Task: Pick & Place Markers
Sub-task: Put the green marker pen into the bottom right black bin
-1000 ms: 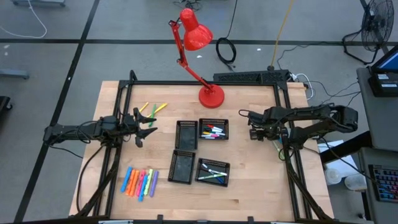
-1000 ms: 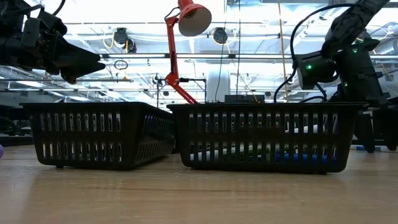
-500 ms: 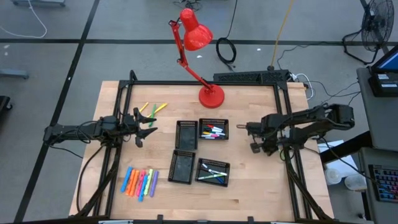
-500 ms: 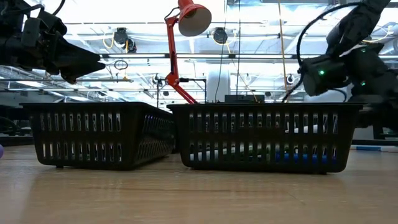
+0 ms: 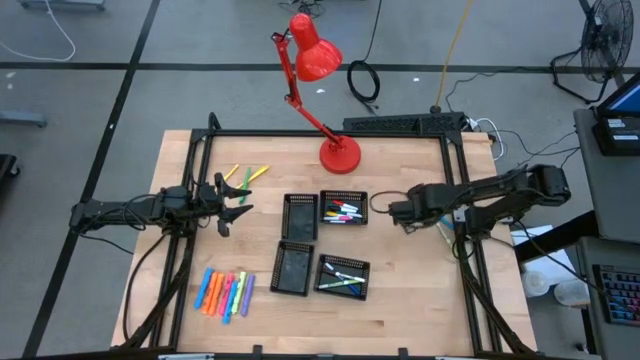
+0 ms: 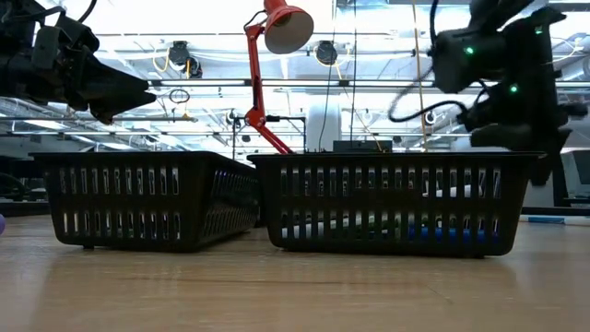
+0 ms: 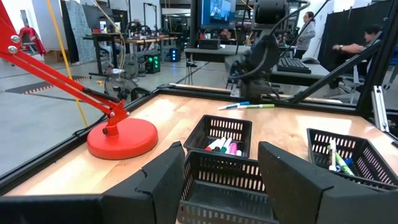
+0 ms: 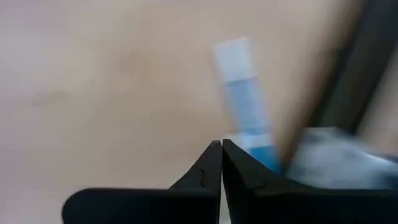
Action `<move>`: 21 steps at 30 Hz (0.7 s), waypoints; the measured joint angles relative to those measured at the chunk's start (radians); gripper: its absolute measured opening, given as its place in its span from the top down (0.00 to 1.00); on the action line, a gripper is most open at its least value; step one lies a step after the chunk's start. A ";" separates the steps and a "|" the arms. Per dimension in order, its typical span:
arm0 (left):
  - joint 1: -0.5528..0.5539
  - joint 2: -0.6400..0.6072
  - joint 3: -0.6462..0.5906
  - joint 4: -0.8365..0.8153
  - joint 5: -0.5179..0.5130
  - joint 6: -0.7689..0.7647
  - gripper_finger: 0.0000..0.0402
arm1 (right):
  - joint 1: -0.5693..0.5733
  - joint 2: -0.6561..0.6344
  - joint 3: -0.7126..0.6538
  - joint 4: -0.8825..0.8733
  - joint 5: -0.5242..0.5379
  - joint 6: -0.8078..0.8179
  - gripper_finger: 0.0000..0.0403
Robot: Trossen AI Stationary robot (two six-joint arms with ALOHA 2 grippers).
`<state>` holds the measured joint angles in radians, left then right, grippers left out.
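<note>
Markers lie in the far right tray (image 5: 343,211) and the near right tray (image 5: 343,278). A row of neon highlighters (image 5: 225,293) lies at the near left, and yellow-green markers (image 5: 246,176) lie at the far left. A blue marker (image 8: 244,99) and a green one (image 7: 261,106) lie flat on the wood by the table's right side. My right gripper (image 8: 221,148) hangs above the wood beside the blue marker, pointing steeply down. It is shut, with nothing showing between its fingers. In the high view it is just right of the far right tray (image 5: 392,212). My left gripper (image 7: 221,180) waits level and open at the table's left (image 5: 232,205).
Two more black mesh trays (image 5: 299,216) (image 5: 292,268) stand left of the filled ones. A red desk lamp (image 5: 340,154) stands at the far middle, its arm reaching over the far edge. A black frame rail (image 5: 462,200) runs along the table's right side. People sit beyond the table.
My right gripper has shut. It swung toward the near edge, then came back toward the table's left and the far right tray, rising and rolling as it went. The markers on the table have not moved.
</note>
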<state>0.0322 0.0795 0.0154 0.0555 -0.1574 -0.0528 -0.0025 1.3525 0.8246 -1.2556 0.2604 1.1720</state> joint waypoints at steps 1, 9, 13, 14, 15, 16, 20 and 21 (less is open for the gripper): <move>0.000 0.000 0.000 0.000 0.000 0.000 0.48 | -0.013 0.008 0.002 -0.044 0.042 0.039 1.00; 0.000 0.000 0.000 0.000 0.000 0.000 0.48 | -0.189 0.139 -0.096 -0.105 -0.132 0.023 1.00; 0.000 0.001 0.000 0.000 0.000 0.000 0.48 | -0.204 0.234 -0.067 -0.099 -0.234 -0.057 1.00; 0.000 0.000 0.000 0.000 0.001 0.000 0.48 | -0.207 0.256 -0.061 -0.100 -0.256 -0.061 1.00; 0.000 0.000 0.000 0.000 0.001 0.000 0.48 | -0.208 0.279 -0.057 -0.097 -0.275 -0.061 1.00; 0.000 0.001 0.000 -0.001 0.001 0.000 0.48 | -0.205 0.301 -0.055 -0.091 -0.279 -0.055 1.00; 0.000 0.001 0.000 -0.001 0.000 0.000 0.48 | -0.187 0.387 -0.057 -0.036 -0.292 -0.052 1.00; 0.000 0.001 0.000 0.000 0.000 0.000 0.48 | -0.183 0.406 -0.054 -0.020 -0.292 -0.053 1.00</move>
<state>0.0319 0.0802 0.0154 0.0555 -0.1569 -0.0528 -0.1856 1.7588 0.7702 -1.2752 -0.0311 1.1194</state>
